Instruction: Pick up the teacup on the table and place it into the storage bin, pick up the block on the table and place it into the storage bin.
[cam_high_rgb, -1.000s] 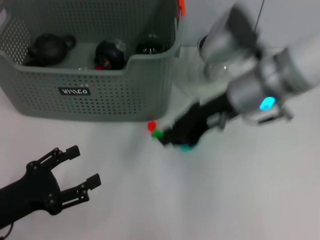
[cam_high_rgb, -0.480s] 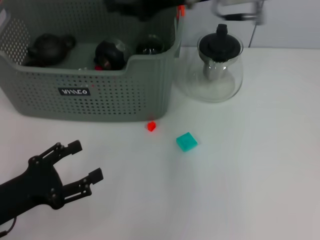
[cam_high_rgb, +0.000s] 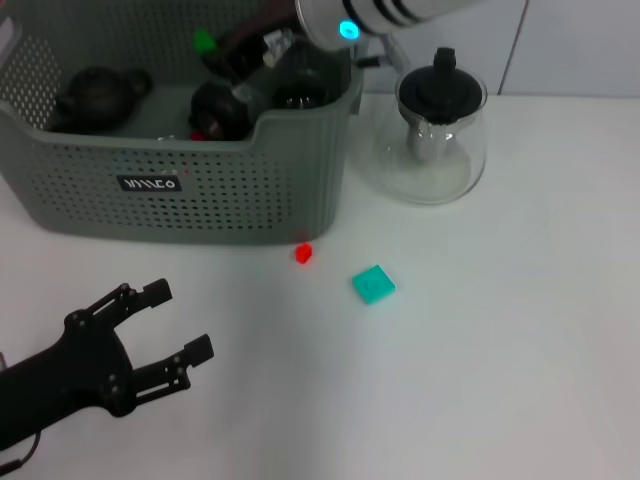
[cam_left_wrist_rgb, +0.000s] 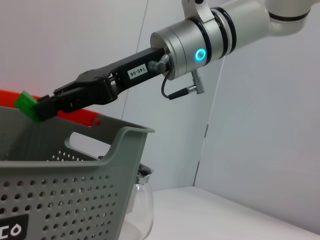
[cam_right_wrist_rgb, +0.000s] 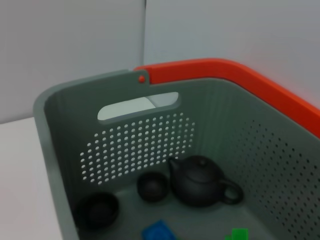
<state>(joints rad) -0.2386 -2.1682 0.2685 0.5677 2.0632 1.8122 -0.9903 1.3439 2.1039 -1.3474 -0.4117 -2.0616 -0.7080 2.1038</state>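
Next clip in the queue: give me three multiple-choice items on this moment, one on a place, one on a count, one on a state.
1. Where is the right claw?
A. above the storage bin
B. on the table by the teapot
C. beside the left claw

2. How many blocks lie on the table?
A. none
B. two
C. four

3. The left claw is:
A. shut on a cup
B. open, holding nothing
C. inside the bin

Key: 1 A, it holds a green block over the storage bin. 2 B, a red block and a teal block. 3 B, fingers spread over bare table.
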